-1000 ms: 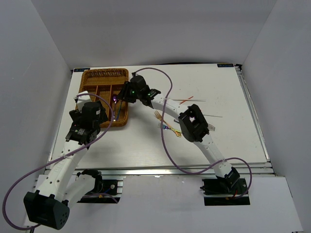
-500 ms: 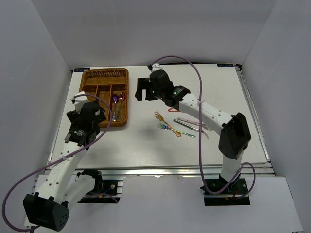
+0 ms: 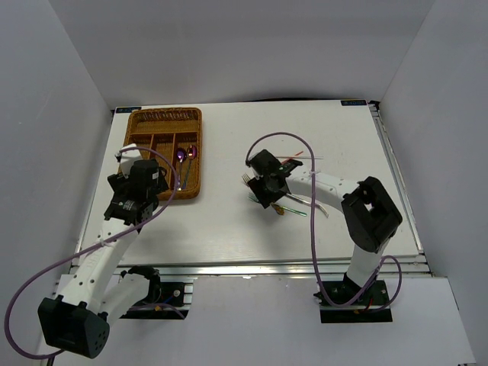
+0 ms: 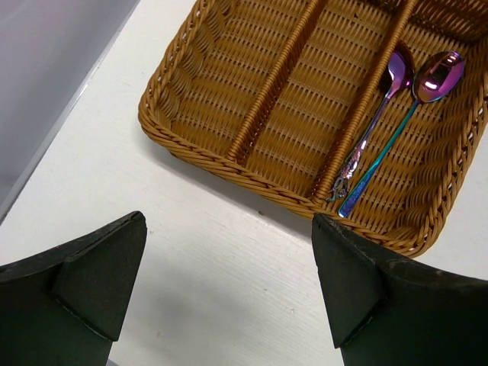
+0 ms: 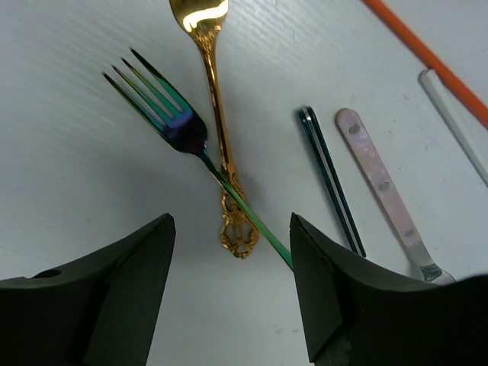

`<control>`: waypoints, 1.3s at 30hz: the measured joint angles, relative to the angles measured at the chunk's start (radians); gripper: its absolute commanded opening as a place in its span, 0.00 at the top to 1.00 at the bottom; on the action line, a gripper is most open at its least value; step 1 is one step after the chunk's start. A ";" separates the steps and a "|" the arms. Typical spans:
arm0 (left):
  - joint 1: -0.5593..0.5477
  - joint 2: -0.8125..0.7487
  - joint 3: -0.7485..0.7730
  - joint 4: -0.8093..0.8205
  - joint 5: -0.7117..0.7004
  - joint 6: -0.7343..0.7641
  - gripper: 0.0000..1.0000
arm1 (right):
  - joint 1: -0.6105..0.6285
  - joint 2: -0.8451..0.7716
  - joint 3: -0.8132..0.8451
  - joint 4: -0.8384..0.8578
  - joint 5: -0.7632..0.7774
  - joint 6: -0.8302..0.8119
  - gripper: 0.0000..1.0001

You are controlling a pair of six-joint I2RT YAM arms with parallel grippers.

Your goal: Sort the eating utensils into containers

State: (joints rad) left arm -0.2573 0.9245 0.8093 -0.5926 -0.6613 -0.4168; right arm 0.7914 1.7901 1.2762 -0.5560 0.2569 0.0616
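Observation:
The brown wicker tray (image 3: 162,128) stands at the back left, with two purple-rainbow spoons (image 3: 184,157) in its right long slot; they also show in the left wrist view (image 4: 404,76). My right gripper (image 3: 268,191) is open and empty, low over loose utensils in mid-table. Between its fingers (image 5: 230,229) lie a rainbow fork (image 5: 174,122) crossed over a gold utensil (image 5: 217,130). Beside them lie a dark blue-green handle (image 5: 329,179), a pale pink handle (image 5: 379,183), a red chopstick (image 5: 427,57) and a white chopstick (image 5: 457,126). My left gripper (image 3: 136,184) is open and empty above the table by the tray's near left corner (image 4: 164,126).
White walls close in the table on the left, back and right. A thin chopstick (image 3: 305,157) lies beyond the right gripper. The right arm's purple cable (image 3: 290,137) loops above the utensils.
My right arm has swung from the tray's right slot back to the loose utensils in mid-table and come down over them. A second purple spoon now lies in the tray. The left arm has hardly moved.

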 measured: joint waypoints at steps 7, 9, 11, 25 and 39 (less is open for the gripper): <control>0.000 0.015 0.000 0.002 0.029 0.009 0.02 | -0.065 -0.036 -0.089 -0.005 -0.072 -0.092 0.58; 0.000 0.021 0.000 0.002 0.036 0.009 0.02 | -0.087 -0.036 -0.096 -0.003 -0.092 -0.108 0.62; 0.000 0.023 0.000 0.002 0.043 0.011 0.02 | -0.105 -0.036 -0.100 -0.003 -0.108 -0.121 0.62; 0.000 0.024 0.000 0.003 0.068 0.017 0.02 | -0.136 0.010 -0.111 0.013 -0.183 -0.156 0.68; 0.000 0.024 0.000 0.004 0.076 0.023 0.02 | -0.136 0.036 -0.114 0.058 -0.201 -0.156 0.90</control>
State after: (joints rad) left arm -0.2573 0.9485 0.8093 -0.5884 -0.5854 -0.3939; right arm 0.6556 1.8259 1.1625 -0.4976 0.0559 -0.0940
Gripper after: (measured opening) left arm 0.980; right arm 0.143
